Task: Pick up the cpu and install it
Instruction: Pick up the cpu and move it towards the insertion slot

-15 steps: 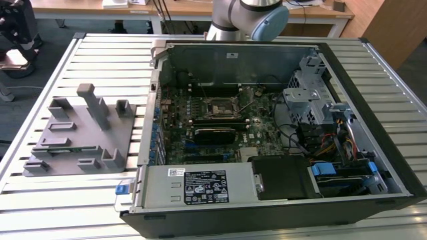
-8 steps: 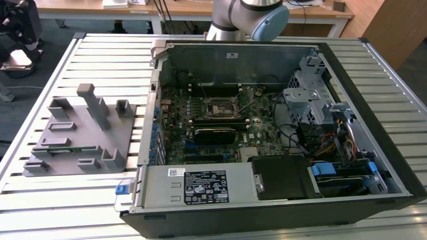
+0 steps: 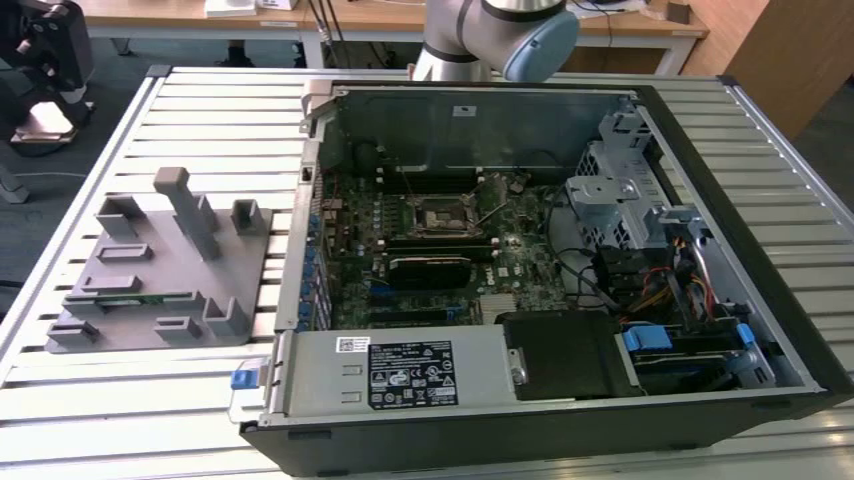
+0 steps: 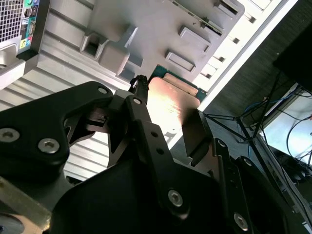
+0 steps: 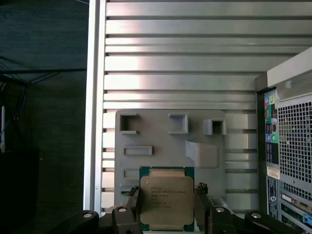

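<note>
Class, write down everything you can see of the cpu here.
The cpu is a flat square chip: a silver-grey metal lid with faint print, framed by a thin green rim. In the first wrist view its lid faces the camera. The gripper clamps two opposite edges with its black fingers, holding it above the grey fixture plate.

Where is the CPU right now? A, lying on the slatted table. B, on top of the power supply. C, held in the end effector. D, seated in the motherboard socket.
C: in both wrist views the cpu sits clamped in the end effector, with the grey fixture plate beyond it.
</note>
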Controlling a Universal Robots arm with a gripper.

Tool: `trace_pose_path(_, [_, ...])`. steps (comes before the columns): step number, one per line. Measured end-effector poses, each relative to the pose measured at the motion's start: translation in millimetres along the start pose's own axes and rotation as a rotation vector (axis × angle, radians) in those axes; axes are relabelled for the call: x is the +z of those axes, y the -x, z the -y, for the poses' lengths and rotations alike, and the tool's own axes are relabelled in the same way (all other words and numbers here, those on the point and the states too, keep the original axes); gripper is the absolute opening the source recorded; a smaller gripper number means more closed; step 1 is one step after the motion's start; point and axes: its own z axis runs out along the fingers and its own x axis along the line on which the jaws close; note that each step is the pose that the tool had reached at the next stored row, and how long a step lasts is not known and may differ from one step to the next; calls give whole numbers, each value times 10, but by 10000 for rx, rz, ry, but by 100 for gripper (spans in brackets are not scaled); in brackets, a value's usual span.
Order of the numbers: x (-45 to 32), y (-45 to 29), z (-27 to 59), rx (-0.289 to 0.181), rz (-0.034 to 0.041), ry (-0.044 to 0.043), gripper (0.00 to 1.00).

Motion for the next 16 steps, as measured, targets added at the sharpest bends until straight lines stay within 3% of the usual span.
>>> trace_pose_path(16, [27,120,1,1,1,1,53])
